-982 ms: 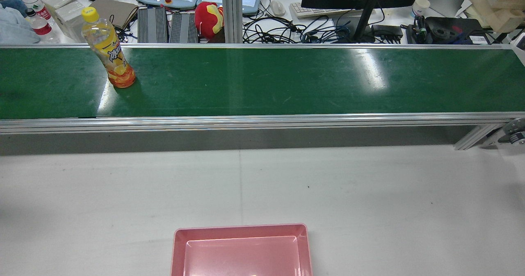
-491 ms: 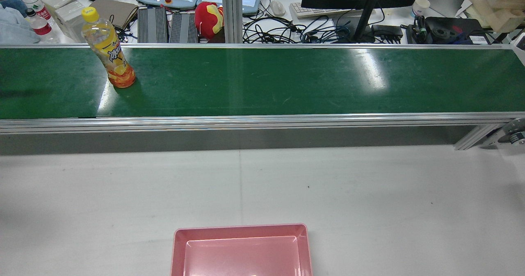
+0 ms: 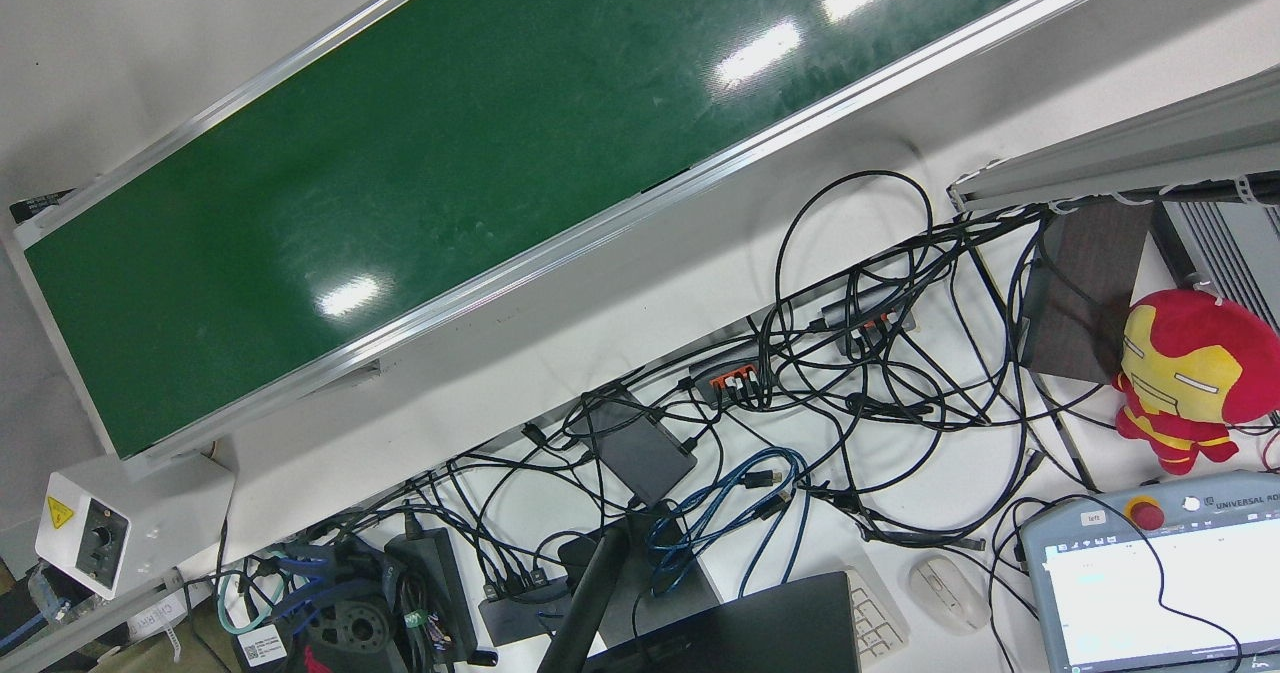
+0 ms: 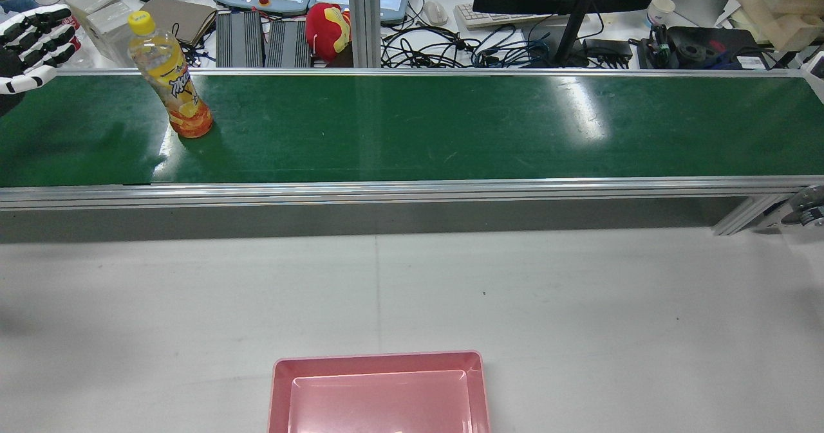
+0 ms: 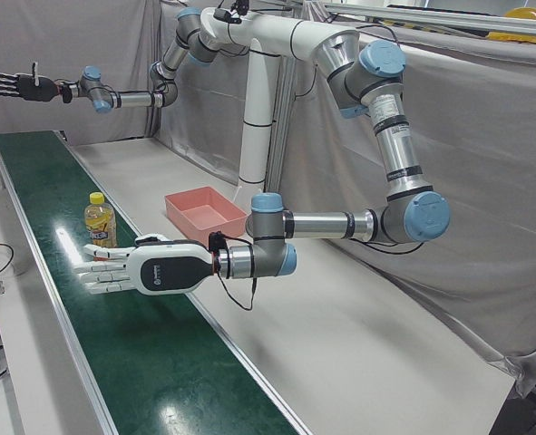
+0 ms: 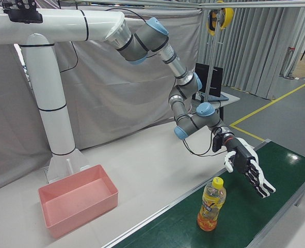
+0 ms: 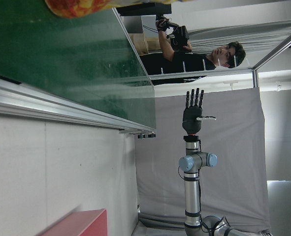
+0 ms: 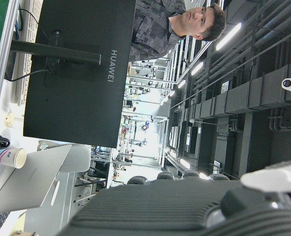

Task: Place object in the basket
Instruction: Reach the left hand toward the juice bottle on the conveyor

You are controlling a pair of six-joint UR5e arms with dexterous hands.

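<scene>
Left hand [image 5: 127, 267] spread empty at 9 o'clock of upright juice bottle [image 4: 169, 75] (ungrasped); pink basket [image 4: 378, 391] empty.

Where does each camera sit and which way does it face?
Front view: overhead; green conveyor belt, desk cables; no arm.
Rear view: high behind; belt, orange drink bottle, pink basket, left hand at edge.
Left-front view: front corner; left hand near, right hand far off.
Right-front view: other corner; left hand by bottle.
Left hand view: sideways along belt; right hand.
Right hand view: sideways; monitor, a person.
Shared: both corner views show bottle, basket.
</scene>
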